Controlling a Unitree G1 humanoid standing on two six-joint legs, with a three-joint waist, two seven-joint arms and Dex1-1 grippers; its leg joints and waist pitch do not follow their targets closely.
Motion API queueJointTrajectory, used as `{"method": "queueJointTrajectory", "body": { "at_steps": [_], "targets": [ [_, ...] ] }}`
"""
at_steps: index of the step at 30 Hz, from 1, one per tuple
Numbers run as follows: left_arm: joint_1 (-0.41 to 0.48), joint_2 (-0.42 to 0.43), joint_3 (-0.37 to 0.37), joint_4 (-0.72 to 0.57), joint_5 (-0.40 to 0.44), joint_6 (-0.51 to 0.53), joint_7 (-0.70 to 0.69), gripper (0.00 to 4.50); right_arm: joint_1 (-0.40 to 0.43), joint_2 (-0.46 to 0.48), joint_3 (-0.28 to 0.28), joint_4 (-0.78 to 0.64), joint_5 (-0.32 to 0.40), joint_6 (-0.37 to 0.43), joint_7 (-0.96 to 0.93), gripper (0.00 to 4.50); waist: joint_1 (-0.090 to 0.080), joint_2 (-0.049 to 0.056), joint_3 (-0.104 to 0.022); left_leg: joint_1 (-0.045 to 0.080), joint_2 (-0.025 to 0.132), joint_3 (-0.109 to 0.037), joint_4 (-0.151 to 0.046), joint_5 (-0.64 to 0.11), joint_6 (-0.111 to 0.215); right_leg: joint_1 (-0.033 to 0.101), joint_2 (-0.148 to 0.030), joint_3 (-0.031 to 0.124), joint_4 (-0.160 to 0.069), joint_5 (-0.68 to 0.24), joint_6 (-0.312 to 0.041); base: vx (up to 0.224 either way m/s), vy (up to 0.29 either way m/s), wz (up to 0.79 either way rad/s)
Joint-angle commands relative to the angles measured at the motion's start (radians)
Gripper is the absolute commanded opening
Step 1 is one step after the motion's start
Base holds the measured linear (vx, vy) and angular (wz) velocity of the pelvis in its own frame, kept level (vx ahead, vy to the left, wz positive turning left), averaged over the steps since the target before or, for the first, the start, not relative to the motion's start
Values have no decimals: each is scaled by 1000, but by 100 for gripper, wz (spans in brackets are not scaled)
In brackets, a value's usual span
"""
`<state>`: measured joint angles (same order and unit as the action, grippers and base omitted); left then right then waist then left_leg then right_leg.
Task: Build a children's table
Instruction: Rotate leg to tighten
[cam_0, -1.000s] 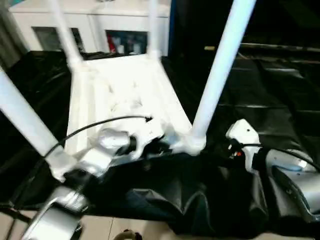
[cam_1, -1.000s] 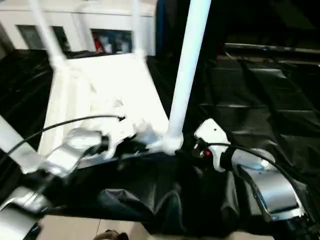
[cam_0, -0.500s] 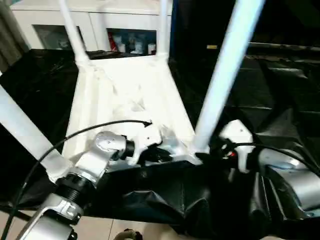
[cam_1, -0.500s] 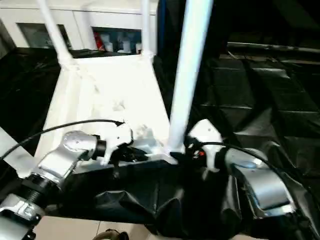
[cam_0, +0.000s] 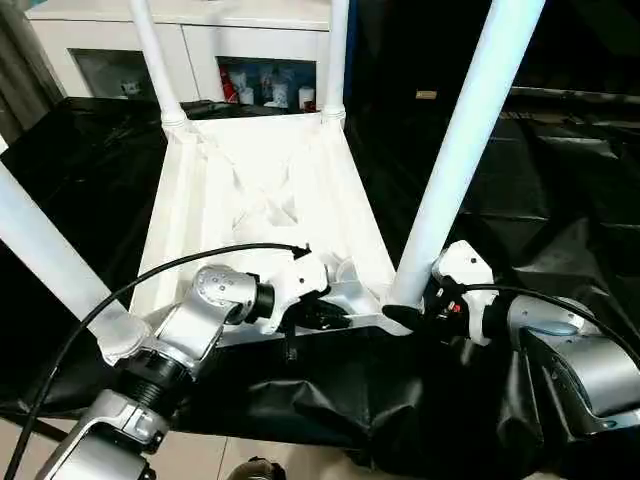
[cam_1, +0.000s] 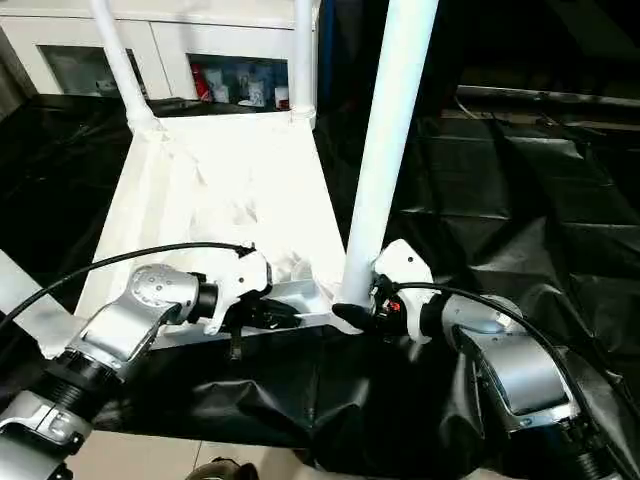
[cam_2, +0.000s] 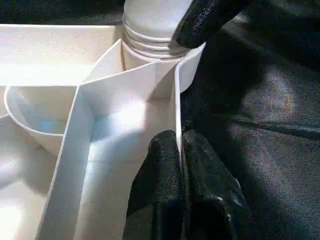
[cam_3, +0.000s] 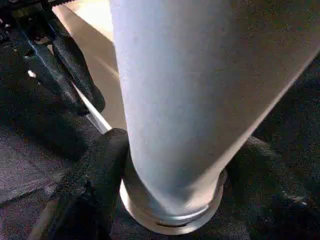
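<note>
Left eye view showed the black sheet (cam_0: 560, 170) spread over the tabletop, with the table (cam_0: 265, 215) lying upside down on it, ribbed underside up and four legs rising. A white cabinet (cam_0: 200, 50) stood behind. Compared with a second before, the whole picture had shifted and steadied, so the camera had moved; the table itself lay where it was. The near right leg (cam_0: 460, 160) stood in its corner socket, and the right end effector (cam_0: 412, 312), which a second earlier sat apart from that leg, had closed in on its base. In the right wrist view its fingers (cam_3: 95, 175) straddled the leg just above the threaded collar, pinching it. The left end effector (cam_2: 181, 170) stayed at the near edge, pressed together on the thin rim wall beside that socket.
</note>
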<state>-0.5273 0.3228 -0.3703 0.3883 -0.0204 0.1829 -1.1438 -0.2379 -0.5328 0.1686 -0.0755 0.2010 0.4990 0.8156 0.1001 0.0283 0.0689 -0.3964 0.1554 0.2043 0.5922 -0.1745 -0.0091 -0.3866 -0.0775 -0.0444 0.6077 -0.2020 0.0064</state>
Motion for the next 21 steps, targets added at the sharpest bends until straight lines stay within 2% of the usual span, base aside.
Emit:
{"method": "queueJointTrajectory", "body": {
  "at_steps": [1,15,18,21],
  "targets": [
    [-10,-12,-15,-43,-11,-3,-18,0,0,1,14,1,2,5,12,273,-5,-11,-57,33,85,-42,-78,-216,32,28,-87,49,-72,-160,-243,0,0,0],
    [-4,-21,-12,-33,-5,8,9,0,27,24,26,7,3,-3,1,222,-8,-13,-57,34,86,-43,-80,-240,21,26,-88,49,-76,-202,-233,0,0,0],
    [-8,-30,-10,-15,9,12,40,0,37,47,16,20,-1,-7,-29,213,-9,-13,-56,36,86,-43,-81,-251,14,25,-88,50,-78,-222,-228,0,0,0],
    [-21,-47,-5,17,28,23,91,0,43,77,2,43,-6,-10,-72,210,-11,-14,-52,38,85,-43,-84,-285,1,21,-89,51,-86,-282,-217,0,0,0]
  ]
}}
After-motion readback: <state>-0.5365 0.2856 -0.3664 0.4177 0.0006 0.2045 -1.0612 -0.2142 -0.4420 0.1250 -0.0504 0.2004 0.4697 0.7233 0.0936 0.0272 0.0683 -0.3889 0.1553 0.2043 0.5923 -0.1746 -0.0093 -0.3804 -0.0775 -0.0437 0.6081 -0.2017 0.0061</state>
